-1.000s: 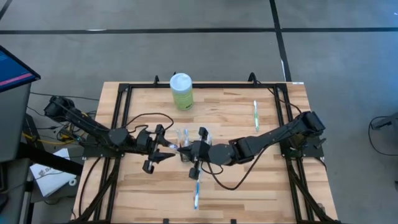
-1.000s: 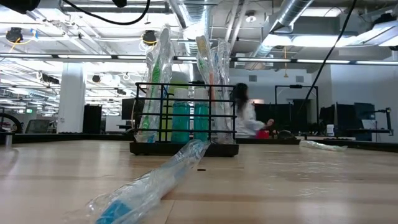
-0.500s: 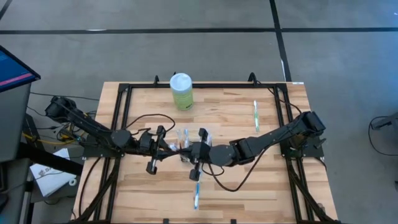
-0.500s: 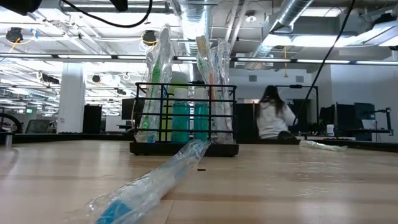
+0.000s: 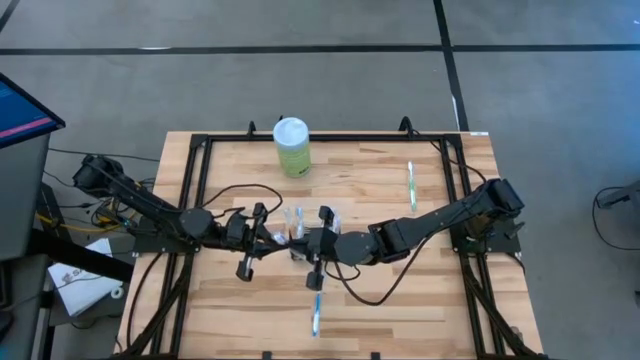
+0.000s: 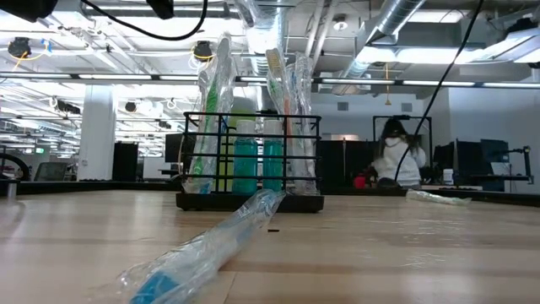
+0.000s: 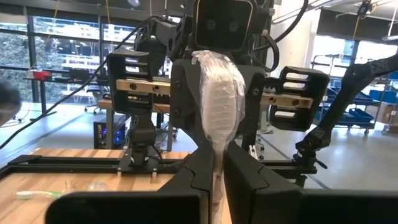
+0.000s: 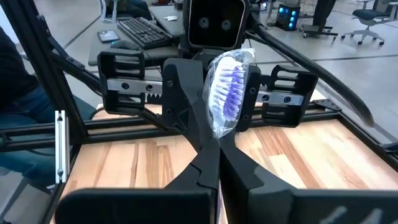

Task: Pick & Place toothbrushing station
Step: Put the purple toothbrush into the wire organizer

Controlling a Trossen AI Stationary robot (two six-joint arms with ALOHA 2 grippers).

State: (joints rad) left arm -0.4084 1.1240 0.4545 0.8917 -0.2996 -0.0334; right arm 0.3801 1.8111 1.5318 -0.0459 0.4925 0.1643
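Two end effectors meet head-on at the middle of the tabletop (image 5: 400, 290), right at the caddy (image 6: 250, 160). The left end effector (image 7: 219, 163) is pressed together on a wrapped toothbrush (image 7: 218, 109), its plastic-covered head standing up between the dark fingers (image 7: 252, 180). The right end effector (image 8: 212, 163) is likewise clamped on a wrapped toothbrush with purple bristles (image 8: 230, 93). From above, the left arm (image 5: 150, 208) reaches in from the left edge and the right arm (image 5: 450, 215) from the right, their tips just beside each other over the caddy.

The caddy is a black wire rack standing upright near the tabletop's centre. In the low view it holds several wrapped brushes upright, one green (image 6: 209, 110) and one with an orange handle (image 6: 280, 101), plus teal items (image 6: 257, 165) lower in its compartments. Another wrapped brush with a blue handle (image 6: 202, 249) lies flat on the wood in front of the caddy, toward the near edge. A further wrapped green brush (image 5: 411, 186) lies well apart at the right side. A pale green bottle with a white cap (image 5: 292, 146) stands at the far edge. A person (image 6: 398, 160) shows in the room beyond.
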